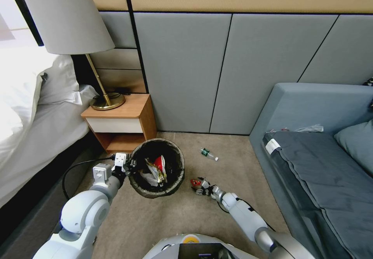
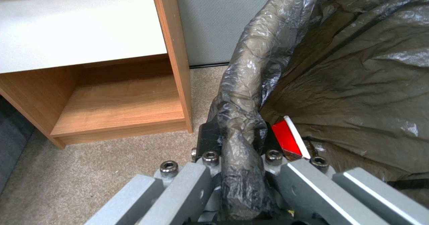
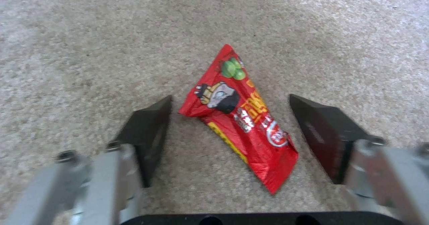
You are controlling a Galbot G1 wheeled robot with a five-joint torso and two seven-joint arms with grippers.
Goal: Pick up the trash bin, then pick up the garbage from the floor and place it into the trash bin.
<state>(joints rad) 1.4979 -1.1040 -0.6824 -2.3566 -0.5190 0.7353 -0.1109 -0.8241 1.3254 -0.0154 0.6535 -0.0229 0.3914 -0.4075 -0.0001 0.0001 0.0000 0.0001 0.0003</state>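
Beige carpet floor (image 1: 163, 220) | left gripper (image 2: 237, 141) pinching bag-lined round black bin's (image 1: 157, 167) rim (litter inside) | right gripper (image 3: 230, 131) jaws spread astride red snack packet (image 3: 243, 117)

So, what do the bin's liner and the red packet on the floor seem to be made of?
The bin liner looks like thin glossy plastic film: wrinkled, translucent brown-black, with bright highlights where the left end effector pinches the rim. The red packet seems to be printed foil-like plastic, shiny and creased, lying between the open right end effector.
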